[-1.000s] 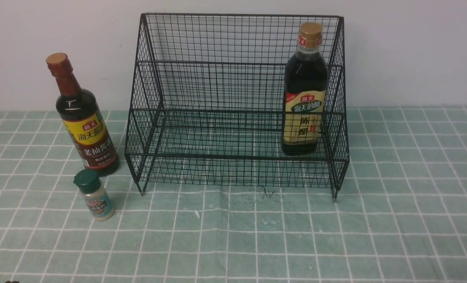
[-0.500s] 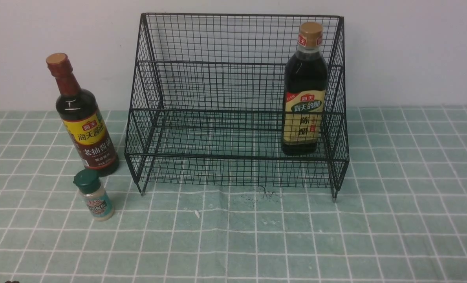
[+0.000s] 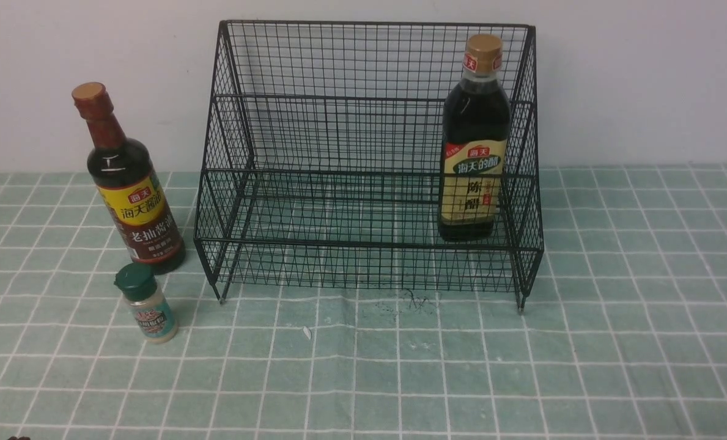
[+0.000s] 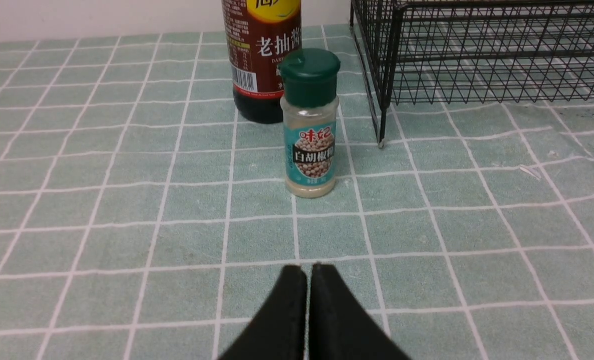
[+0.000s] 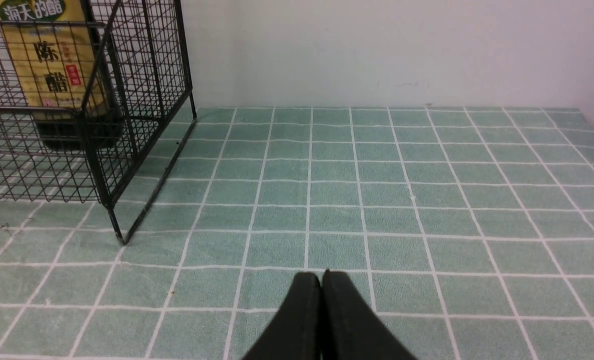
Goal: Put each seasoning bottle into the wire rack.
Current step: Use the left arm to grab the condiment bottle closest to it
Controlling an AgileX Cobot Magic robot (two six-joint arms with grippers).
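My left gripper (image 4: 306,270) and right gripper (image 5: 320,277) are closed, empty. The tan-capped bottle (image 3: 474,140) stands at the wire rack's (image 3: 339,256) right end. The red-necked bottle (image 3: 128,189) and green-capped shaker (image 3: 146,305) stand near the table's (image 3: 614,342) left edge.

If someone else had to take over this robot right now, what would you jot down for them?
Left gripper: shut, empty, pointing at the green-capped shaker but not touching it.
Right gripper: shut, empty, off to the right of the wire rack.
Done: tan-capped bottle stands upright in the rack's lower tier, at its right end.
Left: red-necked bottle and the shaker, both upright on the table left of the rack.
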